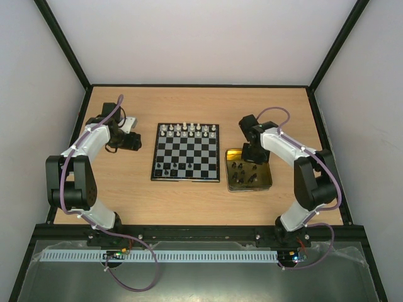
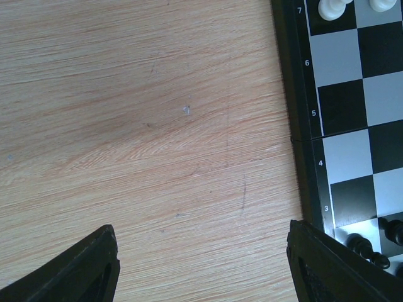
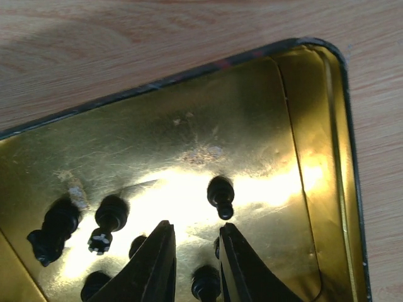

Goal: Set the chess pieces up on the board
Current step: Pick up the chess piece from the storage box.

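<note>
The right pincer (image 3: pixel 196 225) is held narrowly parted over the tin (image 3: pixel 327 157). Black chessmen (image 3: pixel 220 195) are seen ahead of and beneath it, several partly hidden by its fingers (image 3: pixel 151 270). The left pincer (image 2: pixel 201 226) is spread wide above the table (image 2: pixel 126 126), and the board (image 2: pixel 352 126) rim is partly covered by its right finger (image 2: pixel 340 264).

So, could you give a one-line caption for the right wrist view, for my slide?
Right tool poised above black chess pieces in the gold-lined tin.
</note>
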Robot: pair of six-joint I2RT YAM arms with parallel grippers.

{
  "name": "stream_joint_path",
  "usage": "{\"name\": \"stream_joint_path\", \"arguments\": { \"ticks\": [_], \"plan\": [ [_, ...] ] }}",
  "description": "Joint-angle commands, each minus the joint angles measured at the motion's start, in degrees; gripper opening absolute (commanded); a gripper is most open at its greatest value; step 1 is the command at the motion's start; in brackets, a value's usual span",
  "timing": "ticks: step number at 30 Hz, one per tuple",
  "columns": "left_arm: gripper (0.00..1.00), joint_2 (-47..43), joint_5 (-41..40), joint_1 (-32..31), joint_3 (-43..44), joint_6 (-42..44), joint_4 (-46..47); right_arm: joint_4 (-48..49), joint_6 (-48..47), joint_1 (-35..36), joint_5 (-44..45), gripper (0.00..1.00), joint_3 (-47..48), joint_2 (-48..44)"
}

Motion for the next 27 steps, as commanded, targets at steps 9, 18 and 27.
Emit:
{"name": "stream_joint_path", "arguments": {
  "ticks": [9, 18, 27],
  "plan": [
    [0.73, -0.31, 1.00, -0.07, 1.36, 0.36, -1.42, 3.64, 1.03, -2.40, -1.35, 0.26, -4.40, -2.86],
    [0.73, -0.08, 0.49, -0.07, 2.28, 0.96, -2.20, 5.74, 0.60, -4.14, -2.71, 0.25, -6.53, -2.96],
    [0.73, 0.14, 0.25, -0.07, 3.55, 1.09, -2.83, 7.59, 0.26, -5.07, -3.35, 0.21, -8.37, -2.63]
  ]
}}
